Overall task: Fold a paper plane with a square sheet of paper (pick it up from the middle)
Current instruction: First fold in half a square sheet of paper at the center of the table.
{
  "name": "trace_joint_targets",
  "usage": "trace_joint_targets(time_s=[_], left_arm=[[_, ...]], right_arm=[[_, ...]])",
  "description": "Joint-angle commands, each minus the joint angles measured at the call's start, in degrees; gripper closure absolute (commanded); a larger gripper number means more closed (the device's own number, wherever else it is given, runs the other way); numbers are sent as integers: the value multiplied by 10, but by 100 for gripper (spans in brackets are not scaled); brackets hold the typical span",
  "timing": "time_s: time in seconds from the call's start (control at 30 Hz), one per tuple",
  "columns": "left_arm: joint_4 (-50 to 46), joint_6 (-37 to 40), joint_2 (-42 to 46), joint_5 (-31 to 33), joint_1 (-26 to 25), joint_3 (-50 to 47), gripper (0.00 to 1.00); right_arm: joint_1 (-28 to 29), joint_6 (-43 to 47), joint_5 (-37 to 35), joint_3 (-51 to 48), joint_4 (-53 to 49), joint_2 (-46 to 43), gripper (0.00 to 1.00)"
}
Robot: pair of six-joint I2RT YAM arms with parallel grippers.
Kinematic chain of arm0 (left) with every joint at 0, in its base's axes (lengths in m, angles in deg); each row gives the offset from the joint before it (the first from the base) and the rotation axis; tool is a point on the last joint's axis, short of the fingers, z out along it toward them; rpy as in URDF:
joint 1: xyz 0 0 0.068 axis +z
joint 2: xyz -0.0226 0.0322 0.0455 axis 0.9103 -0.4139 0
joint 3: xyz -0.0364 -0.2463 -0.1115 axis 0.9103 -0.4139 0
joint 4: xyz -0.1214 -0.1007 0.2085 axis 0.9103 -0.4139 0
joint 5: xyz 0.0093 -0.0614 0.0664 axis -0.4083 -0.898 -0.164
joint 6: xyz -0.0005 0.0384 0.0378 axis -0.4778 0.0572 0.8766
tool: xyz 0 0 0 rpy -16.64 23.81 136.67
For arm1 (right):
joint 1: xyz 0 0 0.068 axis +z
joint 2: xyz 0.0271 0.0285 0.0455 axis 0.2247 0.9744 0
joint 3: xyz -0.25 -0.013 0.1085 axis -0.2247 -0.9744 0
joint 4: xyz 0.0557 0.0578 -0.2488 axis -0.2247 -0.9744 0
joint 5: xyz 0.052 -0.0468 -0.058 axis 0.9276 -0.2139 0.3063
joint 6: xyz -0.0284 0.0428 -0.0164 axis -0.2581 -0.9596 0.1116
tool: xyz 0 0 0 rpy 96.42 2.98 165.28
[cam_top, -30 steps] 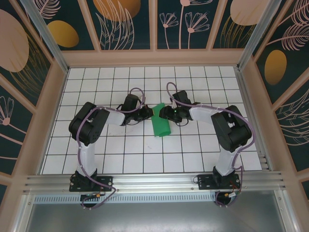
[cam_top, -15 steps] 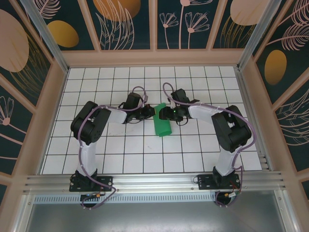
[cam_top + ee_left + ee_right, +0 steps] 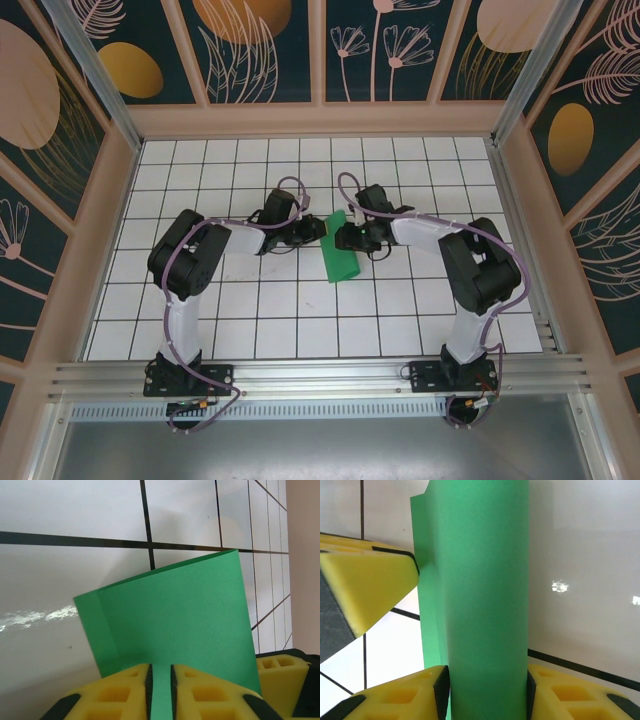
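Tiled table [image 3: 250, 300], paper [image 3: 340, 258] gripped in right hand [image 3: 487, 695]

Light falls bright and even from overhead on the white table [image 3: 400, 300]; the arms throw only soft, faint shadows; in the wrist views glare smears the glossy tiles in pale streaks and specks; the green paper [image 3: 485, 605] looks sharp, while the yellow pads [image 3: 415, 680] nearest the lens go soft.
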Motion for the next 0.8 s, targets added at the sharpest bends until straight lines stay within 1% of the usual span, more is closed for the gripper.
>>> trace_joint_targets(time_s=[0.0,0.07,0.17,0.4,0.63,0.77], left_arm=[[17,1,38,28,-2,-6,77],[25,1,56,50,-2,-17,74],[46,-3,71,65,-2,-34,73],[58,-13,62,56,-2,-36,73],[55,-19,45,40,-2,-26,74],[48,-18,41,42,-2,-23,75]], right_arm=[[-7,-14,1,-12,5,12,56],[-7,-18,0,-11,3,17,55],[-5,-18,-1,-10,3,25,53],[-3,-21,-17,-9,-3,41,49],[0,-29,-31,-5,-7,56,47],[2,-29,-37,-4,-9,65,46]])
